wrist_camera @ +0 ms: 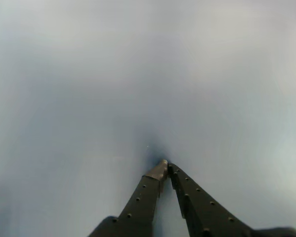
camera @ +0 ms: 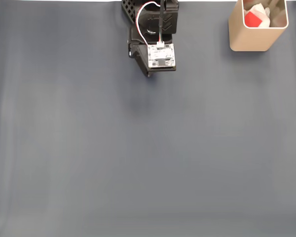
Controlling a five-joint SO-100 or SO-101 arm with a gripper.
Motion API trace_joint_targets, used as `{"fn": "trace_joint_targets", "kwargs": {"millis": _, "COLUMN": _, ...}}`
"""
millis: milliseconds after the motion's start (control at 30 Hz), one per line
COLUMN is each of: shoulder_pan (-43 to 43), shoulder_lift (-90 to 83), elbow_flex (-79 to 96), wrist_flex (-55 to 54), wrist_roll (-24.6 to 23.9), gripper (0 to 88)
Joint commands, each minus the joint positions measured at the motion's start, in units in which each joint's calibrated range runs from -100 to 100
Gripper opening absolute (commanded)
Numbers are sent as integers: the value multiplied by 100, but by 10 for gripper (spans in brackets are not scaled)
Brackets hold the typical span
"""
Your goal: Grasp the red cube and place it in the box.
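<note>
Cube: the red cube (camera: 253, 19), small and bright red, lies inside the box (camera: 256, 42), a tall beige container with beige-brown interior, beside pale contents. Gripper (wrist_camera: 165, 165) jaws are together, empty, above the grey table (camera: 148, 158).

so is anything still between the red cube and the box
No. The red cube already lies inside the box at the fixed view's top right, beside something white. The gripper is shut and empty over bare mat.
</note>
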Motion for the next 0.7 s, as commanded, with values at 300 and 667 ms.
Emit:
{"fn": "trace_joint_targets", "kwargs": {"millis": 300, "shoulder_pan": -90, "shoulder_lift": -312, "elbow_flex": 55, "wrist_flex": 1223, "wrist_roll": -93, "gripper": 1}}
{"fn": "trace_joint_targets", "kwargs": {"millis": 667, "shoulder_pan": -154, "shoulder_lift": -312, "elbow_flex": 55, "wrist_flex": 1600, "wrist_roll": -107, "gripper": 7}}
